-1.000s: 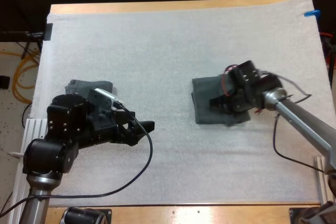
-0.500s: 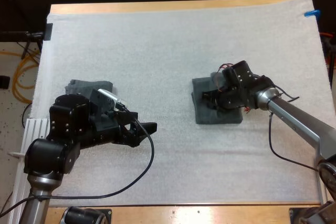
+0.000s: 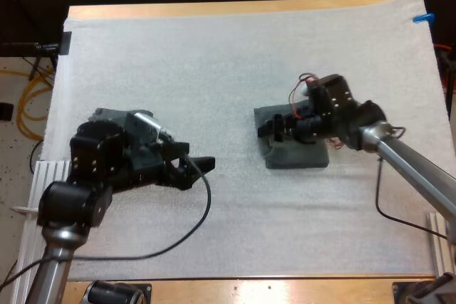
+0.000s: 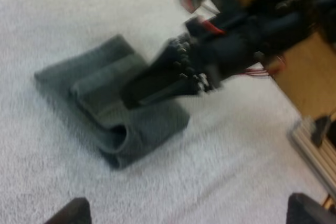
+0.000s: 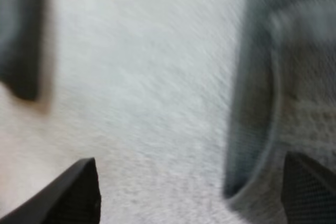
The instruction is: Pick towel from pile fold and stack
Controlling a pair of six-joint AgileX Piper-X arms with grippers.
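Now the right gripper (image 3: pixel 267 130) is hovering over the folded towel's (image 3: pixel 299 156) left edge, right of centre in the high view, its jaws standing apart and clear. The left gripper (image 3: pixel 203 164) is hanging over the mat (image 3: pixel 228 55) at lower left with its jaws wide apart, near a second towel (image 3: pixel 107 114).

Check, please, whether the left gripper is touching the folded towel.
Apart: the high view shows bare white mat between the left gripper and the folded towel.
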